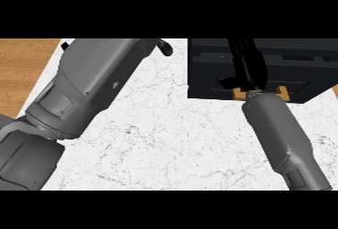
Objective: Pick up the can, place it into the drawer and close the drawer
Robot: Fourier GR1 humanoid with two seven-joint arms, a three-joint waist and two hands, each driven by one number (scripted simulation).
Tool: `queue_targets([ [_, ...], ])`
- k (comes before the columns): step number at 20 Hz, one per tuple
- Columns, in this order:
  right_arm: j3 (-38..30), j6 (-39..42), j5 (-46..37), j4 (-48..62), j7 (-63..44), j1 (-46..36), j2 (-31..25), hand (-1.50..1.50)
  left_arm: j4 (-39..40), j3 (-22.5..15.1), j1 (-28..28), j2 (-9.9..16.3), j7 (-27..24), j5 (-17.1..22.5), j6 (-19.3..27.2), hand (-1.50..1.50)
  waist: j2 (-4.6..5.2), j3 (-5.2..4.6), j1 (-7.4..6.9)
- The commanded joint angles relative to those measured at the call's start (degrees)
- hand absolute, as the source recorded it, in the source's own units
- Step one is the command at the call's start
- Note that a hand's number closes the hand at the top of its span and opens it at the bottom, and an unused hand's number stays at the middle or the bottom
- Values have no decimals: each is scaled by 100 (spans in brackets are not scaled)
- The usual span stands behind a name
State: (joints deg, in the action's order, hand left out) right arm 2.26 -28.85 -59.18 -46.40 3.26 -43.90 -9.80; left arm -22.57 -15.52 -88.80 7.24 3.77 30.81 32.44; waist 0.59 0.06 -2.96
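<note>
While my right hand [246, 67] extends over the black drawer unit [211, 71] at the far right of the white marble counter [171, 143], I cannot tell its finger state. The can is not visible. My left hand [163, 46] shows only a fingertip past the raised forearm; state indeterminate.

No text, label, brand, number or sign can be read anywhere in the head view.
</note>
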Motion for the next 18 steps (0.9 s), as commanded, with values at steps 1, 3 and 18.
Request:
queue_targets([
  [1,-185,-568,-203,873,7,-657,92,-150,-206,-2,212,325,218,-61,-166,-150,-1,-1,-27],
  [3,-459,-582,-20,1265,258,-969,-225,-150,-436,-56,260,321,290,-83,-148,-150,11,1,-154],
  [18,-887,-966,-26,2556,355,-2382,-313,-150,-1801,-210,1276,954,697,-153,-529,-150,48,1,-421],
])
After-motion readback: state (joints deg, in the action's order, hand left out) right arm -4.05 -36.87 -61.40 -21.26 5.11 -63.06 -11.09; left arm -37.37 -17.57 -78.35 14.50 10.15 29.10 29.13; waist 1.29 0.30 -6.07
